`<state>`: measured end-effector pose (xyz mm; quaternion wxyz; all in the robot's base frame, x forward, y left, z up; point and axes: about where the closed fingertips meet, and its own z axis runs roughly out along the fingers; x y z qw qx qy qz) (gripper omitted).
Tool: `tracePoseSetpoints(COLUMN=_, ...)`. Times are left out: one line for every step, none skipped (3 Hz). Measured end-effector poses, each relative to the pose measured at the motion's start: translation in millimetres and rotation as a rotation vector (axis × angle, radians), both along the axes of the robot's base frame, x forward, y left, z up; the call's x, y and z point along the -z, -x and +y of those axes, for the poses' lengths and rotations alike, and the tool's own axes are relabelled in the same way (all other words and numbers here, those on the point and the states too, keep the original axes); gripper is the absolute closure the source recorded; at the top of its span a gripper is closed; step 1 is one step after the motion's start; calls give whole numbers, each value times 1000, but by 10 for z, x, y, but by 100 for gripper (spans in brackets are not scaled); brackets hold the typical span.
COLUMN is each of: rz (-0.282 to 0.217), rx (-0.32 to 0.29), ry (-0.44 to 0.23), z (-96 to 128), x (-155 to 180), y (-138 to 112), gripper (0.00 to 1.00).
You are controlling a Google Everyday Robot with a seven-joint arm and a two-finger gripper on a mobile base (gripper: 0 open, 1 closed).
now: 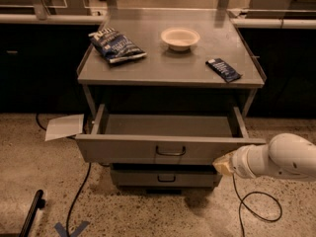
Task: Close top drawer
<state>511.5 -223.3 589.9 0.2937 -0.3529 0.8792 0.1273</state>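
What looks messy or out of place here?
The top drawer hangs wide open. A sheet of paper lies on the floor left of the cart, beside a cable, as if it was dropped. The robot's pincer sits by the drawer's front right corner.

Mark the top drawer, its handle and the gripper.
top drawer (118,150): camera view, front panel left of centre.
handle (171,154): camera view, bar of the loop.
gripper (223,165): camera view, tip, by the drawer front's right end.
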Motion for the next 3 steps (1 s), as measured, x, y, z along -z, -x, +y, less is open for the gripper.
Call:
tracePoseSetpoints(rz=0, rx=-16, ry=4, z=43, x=103, y=-166, gripper=100)
tracePoseSetpoints(rz=-13, rx=-23, ry=14, z=78, x=201, y=-432, gripper=100)
tracePoseSetpoints(rz=-46, rx=-10, ry=53, z=13, x=169, y=-710, gripper=100)
